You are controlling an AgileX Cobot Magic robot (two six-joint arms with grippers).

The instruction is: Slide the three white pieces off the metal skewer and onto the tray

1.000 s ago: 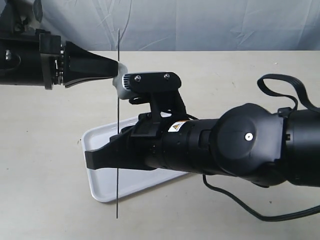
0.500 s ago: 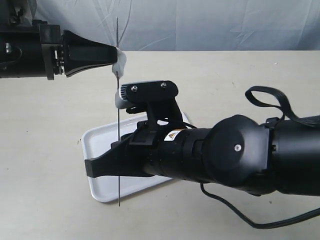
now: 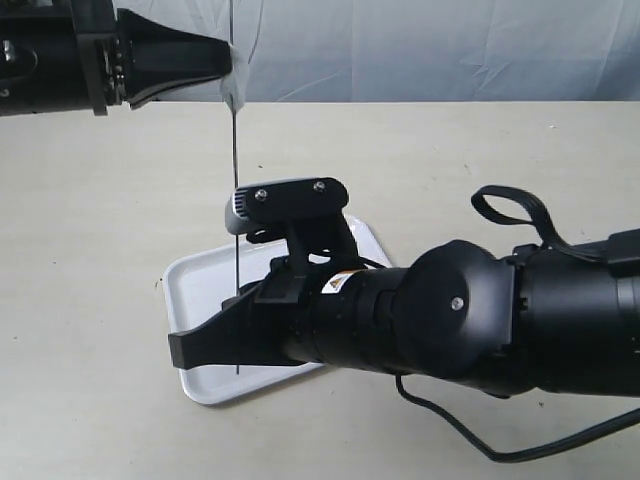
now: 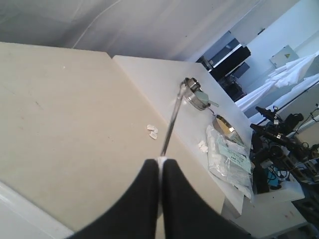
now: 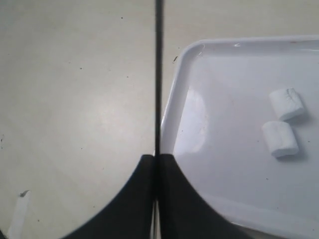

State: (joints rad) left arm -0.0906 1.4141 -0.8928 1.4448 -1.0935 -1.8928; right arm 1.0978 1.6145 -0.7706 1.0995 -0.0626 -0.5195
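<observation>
The metal skewer point(image 3: 234, 220) stands upright above the tray's point(image 3: 200, 290) left edge. My left gripper point(image 3: 230, 62) is shut on one white piece point(image 3: 236, 96) threaded high on the skewer. In the left wrist view that piece point(image 4: 160, 160) shows as a white sliver between the black fingers point(image 4: 144, 199), with the skewer point(image 4: 172, 117) running on from it. Lower down, my right gripper point(image 3: 180, 348) is shut on the skewer point(image 5: 158, 74), its jaws point(image 5: 156, 158) pinched together. Two white pieces point(image 5: 287, 103) point(image 5: 280, 138) lie on the tray point(image 5: 224, 79).
My right arm's bulky black body point(image 3: 450, 320) covers much of the tray, and its cable point(image 3: 450, 420) trails on the beige table point(image 3: 90, 200). Beyond the table's far edge, the left wrist view shows a second surface with metal pots point(image 4: 197, 97) and a plastic bag point(image 4: 232, 159).
My left gripper has risen with the white piece. The skewer has come up with it, its lower end now higher over the tray. My right arm has shifted slightly left and down.
</observation>
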